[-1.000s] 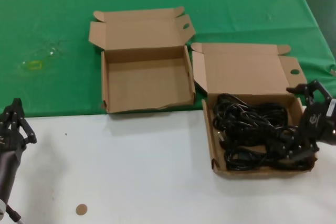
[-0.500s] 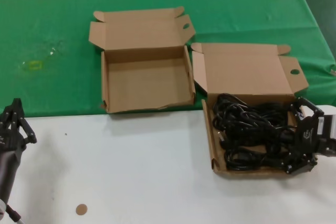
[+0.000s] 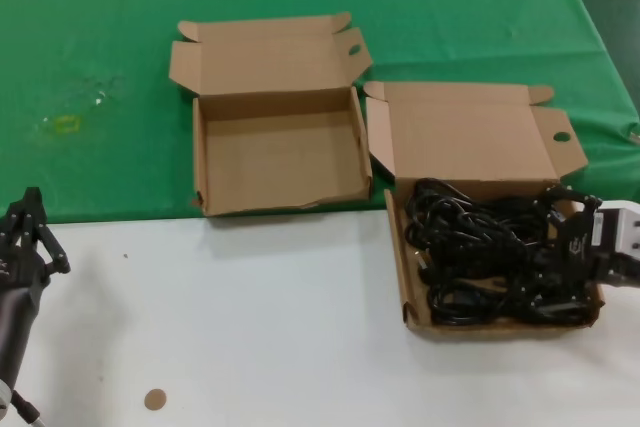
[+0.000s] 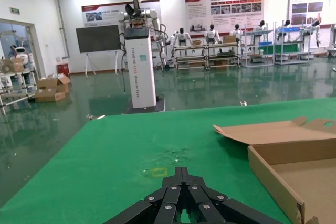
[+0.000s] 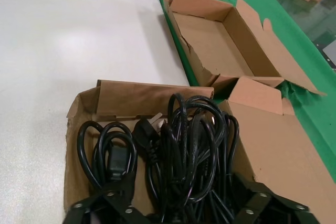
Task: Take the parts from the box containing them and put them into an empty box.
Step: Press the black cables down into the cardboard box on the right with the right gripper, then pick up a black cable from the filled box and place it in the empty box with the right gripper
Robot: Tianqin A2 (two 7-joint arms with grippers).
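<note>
Green cloth (image 3: 100,67) covering table's far half; white tabletop (image 3: 250,327) near; small brown disc (image 3: 154,399), possibly cardboard, near edge.

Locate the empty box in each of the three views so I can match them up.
Head view: the empty box sits on the green cloth, on the robot's left of the box of black cables.
Left wrist view: only its corner and raised lid show.
Right wrist view: beyond the cables, lid open.
Shared landmark: the green cloth.

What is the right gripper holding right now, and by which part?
Nothing yet. The right gripper is open, its fingers down among the black cables in the right box.
</note>
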